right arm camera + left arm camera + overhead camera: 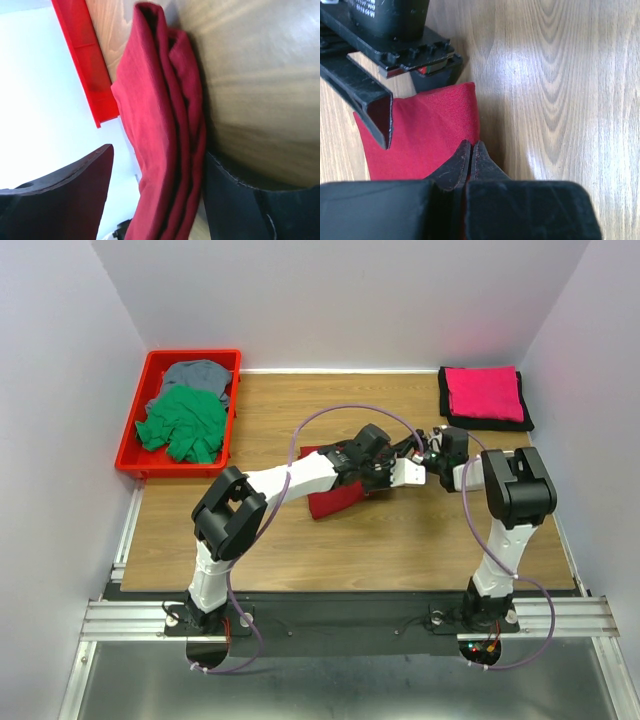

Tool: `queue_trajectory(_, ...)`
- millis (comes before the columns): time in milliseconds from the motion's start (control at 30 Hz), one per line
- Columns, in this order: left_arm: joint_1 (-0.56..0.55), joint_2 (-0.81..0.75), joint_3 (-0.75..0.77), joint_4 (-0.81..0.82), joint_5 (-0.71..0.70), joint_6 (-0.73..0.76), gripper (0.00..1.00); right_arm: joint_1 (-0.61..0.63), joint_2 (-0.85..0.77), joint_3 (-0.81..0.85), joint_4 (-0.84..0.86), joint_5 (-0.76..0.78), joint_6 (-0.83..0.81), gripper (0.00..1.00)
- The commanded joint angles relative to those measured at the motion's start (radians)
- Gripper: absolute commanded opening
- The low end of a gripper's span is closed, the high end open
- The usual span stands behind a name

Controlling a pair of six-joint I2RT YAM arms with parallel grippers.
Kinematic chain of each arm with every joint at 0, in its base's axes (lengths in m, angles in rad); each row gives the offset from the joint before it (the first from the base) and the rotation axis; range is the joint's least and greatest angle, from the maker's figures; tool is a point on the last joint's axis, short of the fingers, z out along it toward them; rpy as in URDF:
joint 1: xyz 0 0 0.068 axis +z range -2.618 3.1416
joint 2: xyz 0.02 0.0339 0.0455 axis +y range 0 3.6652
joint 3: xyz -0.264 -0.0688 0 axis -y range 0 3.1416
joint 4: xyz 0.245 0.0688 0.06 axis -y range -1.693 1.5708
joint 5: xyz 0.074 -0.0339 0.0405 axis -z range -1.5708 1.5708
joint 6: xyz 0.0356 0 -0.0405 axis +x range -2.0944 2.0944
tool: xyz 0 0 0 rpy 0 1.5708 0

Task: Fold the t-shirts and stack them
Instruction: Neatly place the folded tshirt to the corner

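The red t-shirt (335, 498) lies folded at the middle of the desk (300, 550), with both arms bunched over its right end. The left hand (471, 150) is pinched tight on the shirt's edge. The right hand (160, 192) stands wide, its fingers (250, 200) straddling the layered fold without gripping. My worry is the fold: if that hand closes on only some layers, a lift could let the rest sag open. The hands are crowded enough to knock together. The pink-on-black stack (483, 392) sits upper right, the red bin (126, 445) of loose shirts upper left.
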Motion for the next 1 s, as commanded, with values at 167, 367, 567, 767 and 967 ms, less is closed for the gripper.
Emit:
queue_trajectory(167, 0.009, -0.009, 0.044, 0.03, 0.027, -0.011, 0.0, 0.038, 0.096, 0.028, 0.053, 0.095, -0.022, 0.61)
queue_trajectory(367, 0.016, -0.013, 0.044, 0.04, 0.024, -0.04, 0.11, 0.044, 0.073, 0.057, 0.034, 0.101, -0.103, 0.09)
queue_trajectory(567, 0.102, -0.085, 0.064, -0.009, 0.045, -0.202, 0.62, 0.044, 0.021, 0.309, -0.347, 0.141, -0.505, 0.01)
queue_trajectory(767, 0.193, -0.142, 0.103, -0.096, 0.079, -0.305, 0.67, 0.012, 0.007, 0.515, -0.608, 0.279, -0.8, 0.01)
queue_trajectory(967, 0.248, -0.219, 0.006, -0.076, 0.019, -0.314, 0.67, -0.052, 0.062, 0.703, -0.72, 0.337, -1.003, 0.01)
